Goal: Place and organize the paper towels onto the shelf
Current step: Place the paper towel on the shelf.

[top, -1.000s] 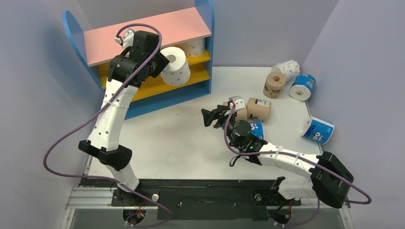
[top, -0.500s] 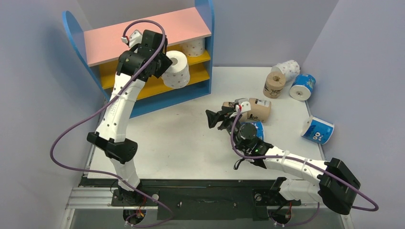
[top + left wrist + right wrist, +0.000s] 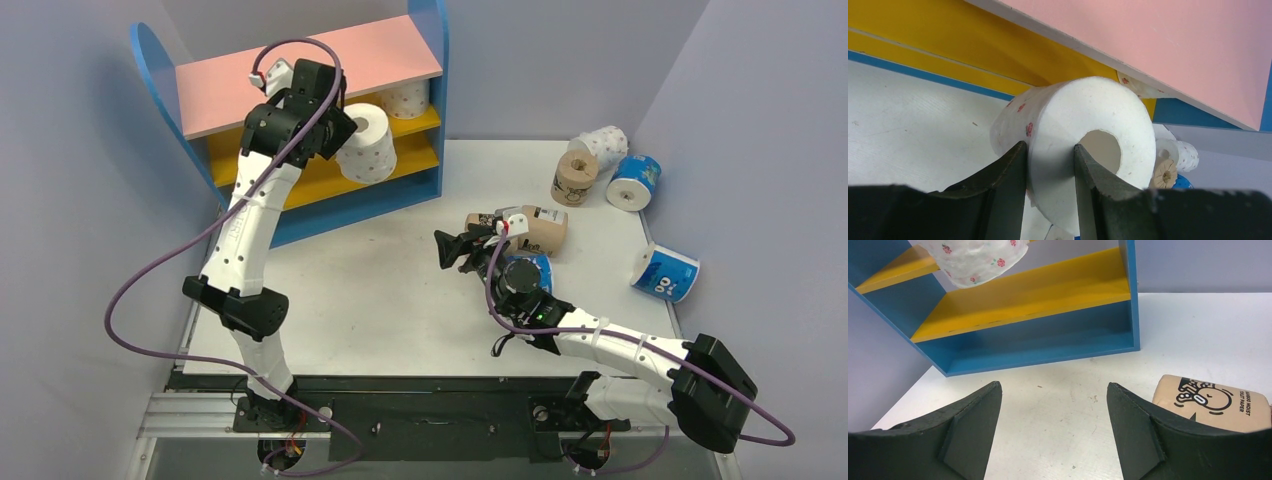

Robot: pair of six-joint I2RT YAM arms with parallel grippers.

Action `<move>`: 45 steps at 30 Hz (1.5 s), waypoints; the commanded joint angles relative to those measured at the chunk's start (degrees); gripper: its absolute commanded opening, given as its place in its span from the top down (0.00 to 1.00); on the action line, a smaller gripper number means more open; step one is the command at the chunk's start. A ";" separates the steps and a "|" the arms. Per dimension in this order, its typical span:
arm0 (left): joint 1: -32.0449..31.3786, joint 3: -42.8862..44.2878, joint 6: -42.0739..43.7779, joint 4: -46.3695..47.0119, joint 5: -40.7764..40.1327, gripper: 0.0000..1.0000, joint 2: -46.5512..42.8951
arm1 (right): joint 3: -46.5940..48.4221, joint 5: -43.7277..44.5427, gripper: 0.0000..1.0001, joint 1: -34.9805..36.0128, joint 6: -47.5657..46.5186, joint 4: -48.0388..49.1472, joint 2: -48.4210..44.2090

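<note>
pale surface (image 3: 380,290) between lilac walls. i read the left end effector (image 3: 1049,152) as pinched tight on the wall of a dotted white roll (image 3: 368,145), one finger outside, the other at the hollow core. that roll is off the surface, held in front of the shelf (image 3: 320,70) at the yellow boards, just under the pink top's edge. second dotted roll (image 3: 408,98) sits on the upper yellow board, right end. right end effector (image 3: 1053,405) spread wide, gripping nothing, well above the surface, facing the shelf. tan printed roll (image 3: 1208,402) lies just beside its right finger. blue roll (image 3: 665,272) lies well apart near the right edge
</note>
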 commanded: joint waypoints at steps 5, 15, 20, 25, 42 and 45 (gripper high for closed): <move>1.90 2.10 0.11 8.01 -1.50 1.00 -0.90 | -0.32 0.99 0.28 -0.47 0.47 1.92 -0.25; 0.95 -2.20 -0.15 9.49 0.54 1.00 -4.69 | -0.43 1.10 0.28 -0.97 0.44 2.26 0.00; 0.07 -5.26 -0.56 10.31 0.85 1.00 -6.73 | -0.58 1.26 0.28 -1.31 0.53 2.30 -0.31; -1.70 -7.89 -0.86 11.00 0.60 1.00 -8.68 | -0.76 1.23 0.28 -1.33 0.52 2.18 -0.71; -3.81 -1.42 0.86 9.68 -3.86 1.00 -6.92 | -1.60 1.48 0.28 -1.37 0.53 1.93 -2.05; -3.38 -0.64 1.02 9.83 -4.09 1.00 -6.19 | -1.81 1.62 0.28 -1.46 0.36 1.80 -2.38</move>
